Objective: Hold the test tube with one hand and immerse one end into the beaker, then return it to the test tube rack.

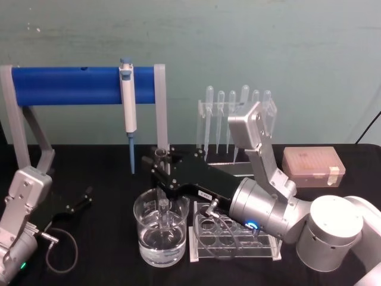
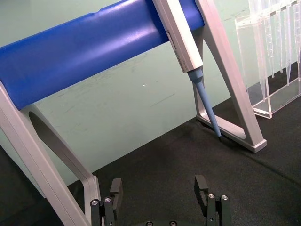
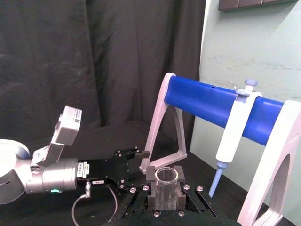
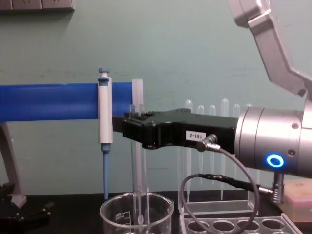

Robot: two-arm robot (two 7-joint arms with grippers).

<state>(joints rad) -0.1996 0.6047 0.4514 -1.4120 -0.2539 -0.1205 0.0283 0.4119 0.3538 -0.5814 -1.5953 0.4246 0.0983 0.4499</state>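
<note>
Over the table's middle, the right gripper (image 1: pixel 159 170) is clamped near the top of the test tube (image 4: pixel 138 170); the left gripper (image 2: pixel 159 184) is parked far left, fingers apart. The test tube rack (image 1: pixel 238 255) stands just right of the beaker (image 1: pixel 146 244). The tube hangs upright, lower end inside the beaker, so its way out is likely straight up, then right.

Clear glass test tube (image 4: pixel 138 165) and clear beaker (image 4: pixel 114 214) with white printed graduation marks, lower centre. The right gripper (image 4: pixel 130 127) is black with a small white label, its wrist (image 4: pixel 258 131) silver with a glowing blue ring (image 4: pixel 275 160). At left, a white-and-blue pipettor (image 4: pixel 104 117) and a royal-blue bar (image 4: pixel 48 101) before a pale green wall (image 4: pixel 185 48).
</note>
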